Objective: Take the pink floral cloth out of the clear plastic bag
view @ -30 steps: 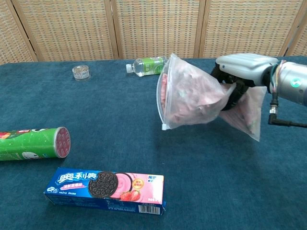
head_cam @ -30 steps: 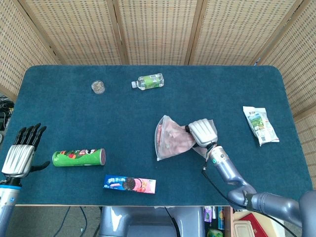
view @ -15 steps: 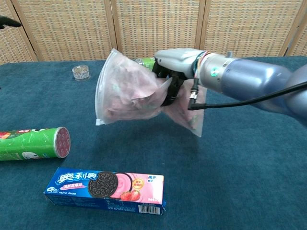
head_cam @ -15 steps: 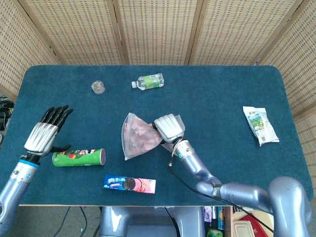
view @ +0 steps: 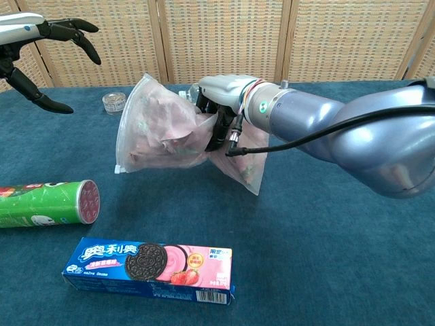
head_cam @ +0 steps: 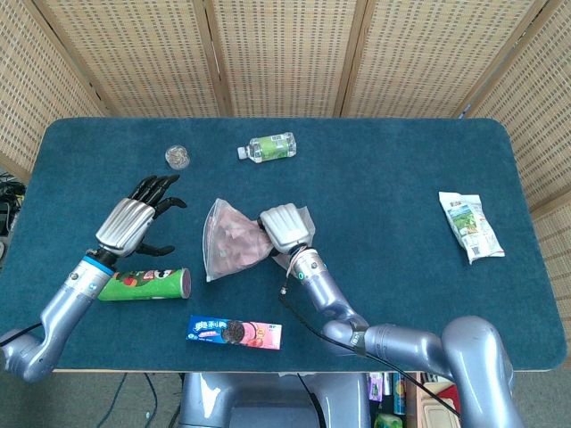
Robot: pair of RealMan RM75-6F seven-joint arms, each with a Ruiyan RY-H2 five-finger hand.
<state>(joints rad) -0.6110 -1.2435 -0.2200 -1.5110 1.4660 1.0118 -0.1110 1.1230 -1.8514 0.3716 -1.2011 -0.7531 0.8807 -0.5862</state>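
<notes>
Midair, right hand [head_cam: 284, 228] grips clear plastic bag [view: 160, 129] at its middle above the table [head_cam: 384, 187], pink floral cloth [head_cam: 230, 245] bunched inside; left hand [head_cam: 134, 223] hovers nearby, fingers spread, holding nothing

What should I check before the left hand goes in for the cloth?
1. Right hand grips the clear plastic bag and holds it off the table: ok.
2. Left hand has its fingers spread and holds nothing: ok.
3. Pink floral cloth is wholly inside the bag, none pulled out yet: ok, step not started.
4. Bag mouth faces the left hand and is unsealed: cannot tell; a closure strip runs along the edge on the left hand's side, open or sealed unclear.
5. Path between left hand and bag: ok in the head view; the green chip can lies below the hand, on the table.
6. Cookie box sits nearer the front table edge, out of the way: ok.
</notes>
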